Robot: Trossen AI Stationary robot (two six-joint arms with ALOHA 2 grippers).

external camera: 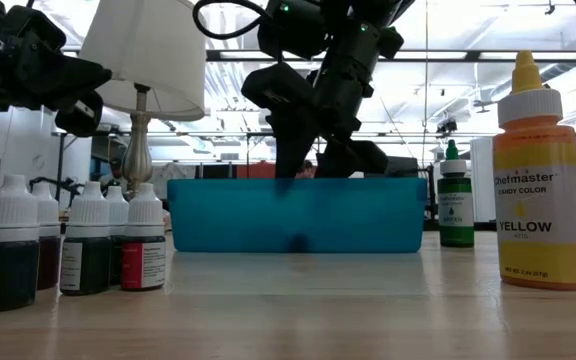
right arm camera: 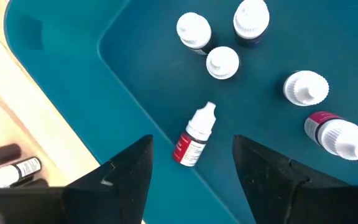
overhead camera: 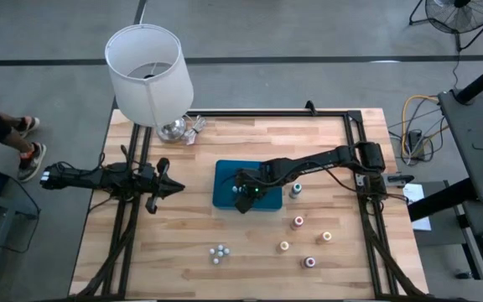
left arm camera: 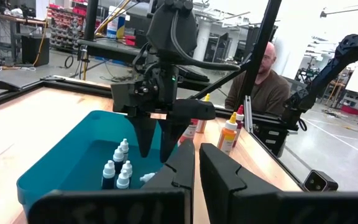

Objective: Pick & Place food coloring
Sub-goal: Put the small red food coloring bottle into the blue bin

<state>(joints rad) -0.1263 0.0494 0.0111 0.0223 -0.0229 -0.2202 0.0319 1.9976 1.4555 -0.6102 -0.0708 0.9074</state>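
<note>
Your right gripper (right arm camera: pixel 191 168) hangs with its jaws half open and empty above the blue tray (overhead camera: pixel 222 195), fingertips pointing down into it. Directly beneath the gap, one small white-capped bottle (right arm camera: pixel 194 138) lies on its side on the tray floor, touching neither finger. Further out in the tray you have five more white-capped bottles: a tight trio (right arm camera: pixel 221 32) standing upright and two others (right arm camera: pixel 325 112) near them.

From the tray on the overhead view, the green-topped bottle (overhead camera: pixel 296 190) stands just beside its rim at 3 o'clock. Four more coloured bottles (overhead camera: pixel 304 240) are scattered at about 4 to 5 o'clock, well apart from it. A cluster of white-capped bottles (overhead camera: pixel 218 252) sits at 6 o'clock.

Your left gripper (overhead camera: pixel 171 187) waits at 9 o'clock, jaws closed on nothing, near the lamp (overhead camera: pixel 149 75).
</note>
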